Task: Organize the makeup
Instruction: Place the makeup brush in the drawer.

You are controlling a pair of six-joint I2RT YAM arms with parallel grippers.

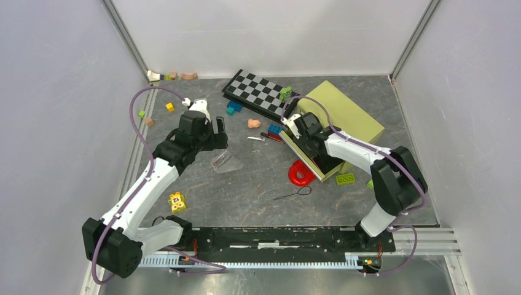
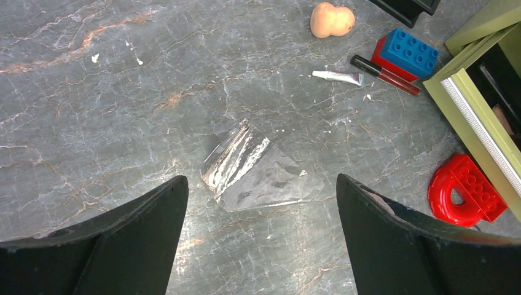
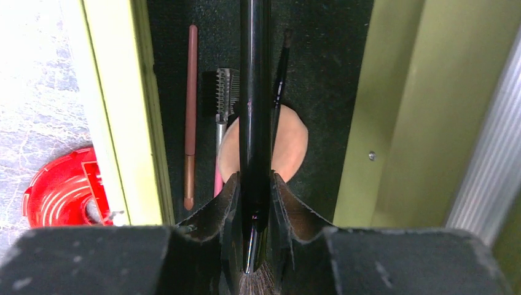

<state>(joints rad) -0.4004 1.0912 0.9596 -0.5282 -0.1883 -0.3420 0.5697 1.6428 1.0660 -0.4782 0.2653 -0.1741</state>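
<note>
The long glossy black-handled makeup brush [image 3: 255, 92] was held lengthwise above the dark felt-lined compartment of the olive-green box [image 3: 117, 92]. Its dark bristles were nearest the wrist camera. The two fingers of the right gripper [image 3: 255, 184] were pressed in on the handle just ahead of the bristles, pinching it. Below the brush, in the same compartment, lay a round peach puff [image 3: 292, 147], a thin pink pencil [image 3: 191, 80] along the left wall, a silver-handled comb brush [image 3: 226, 92] with short black teeth, and a slim black liner brush [image 3: 281, 67]; all the sticks ran roughly parallel. Outside the box, on the grey veined stone-patterned tabletop [image 2: 92, 123], a small silver tube [image 2: 336, 76] lay just beside a dark red gloss stick with a black cap [image 2: 387, 75]. The stick lay against a blue studded toy brick [image 2: 408, 52] stacked on a red one. A peach gourd-shaped sponge [image 2: 332, 19] lay a little farther off. A red horseshoe-shaped plastic piece [image 2: 464, 193] sat just beside the box's outer wall. A crumpled clear plastic wrapper [image 2: 258, 175] lay flat beneath the left gripper [image 2: 261, 184], whose fingers were spread wide, holding and touching nothing. A black-and-white chequered board [image 1: 258, 92] lay behind the box, and a yellow toy brick [image 1: 177, 200] lay near the left arm.
</note>
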